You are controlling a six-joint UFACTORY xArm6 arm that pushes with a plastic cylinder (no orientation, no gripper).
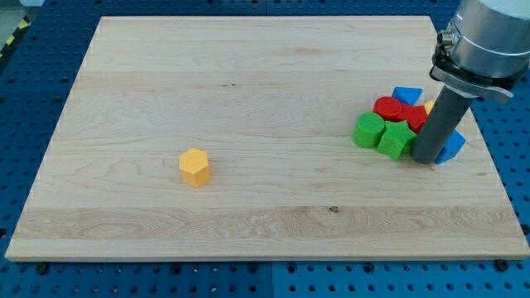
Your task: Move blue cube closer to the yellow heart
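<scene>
The blue cube [453,146] lies at the right of the board, partly hidden behind my rod; most of it shows to the rod's right. My tip [425,158] rests just left of it, against the green star [394,139]. Only a thin yellow sliver of the yellow heart [428,107] shows at the rod's left edge, above the cube. The red cylinder [386,108], a second red block [414,119], the green cylinder [367,130] and the blue triangle [406,94] crowd close to the left and above.
A yellow hexagon block [195,166] stands alone at the board's left middle. The board's right edge [484,141] runs close to the blue cube. Blue perforated table surrounds the board.
</scene>
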